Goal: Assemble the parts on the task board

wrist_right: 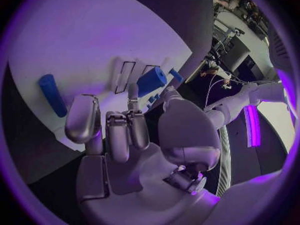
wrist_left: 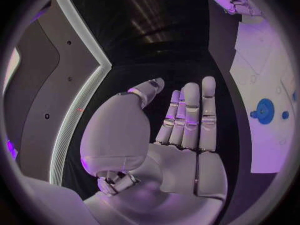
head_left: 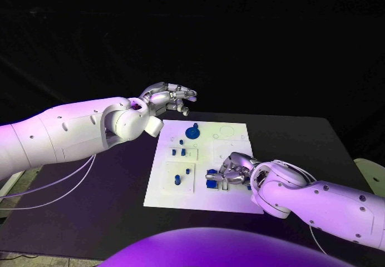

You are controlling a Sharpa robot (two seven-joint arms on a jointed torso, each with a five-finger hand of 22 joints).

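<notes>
The white task board (head_left: pixel 201 192) lies mid-table. My right hand (head_left: pixel 233 171) hovers over its near right part, fingers curled. In the right wrist view a short blue cylinder (wrist_right: pixel 152 81) is on the board (wrist_right: pixel 75 50) beyond the fingertips; a blue rod (wrist_right: pixel 52 95) lies flat nearby. My left hand (head_left: pixel 167 95) hovers above the board's far left corner; its fingers (wrist_left: pixel 190 115) are part open and hold nothing. A blue round disc (head_left: pixel 192 132) sits at the far side of the board, also seen as a blue disc (wrist_left: pixel 264 110) past the left hand.
Several small blue pegs stand on the board's left half, such as one peg (head_left: pixel 177 179) near the front and another peg (head_left: pixel 175 151) mid-board. Empty round recesses (head_left: pixel 227 132) mark the far right corner. Black table (head_left: pixel 104 194) surrounds the board.
</notes>
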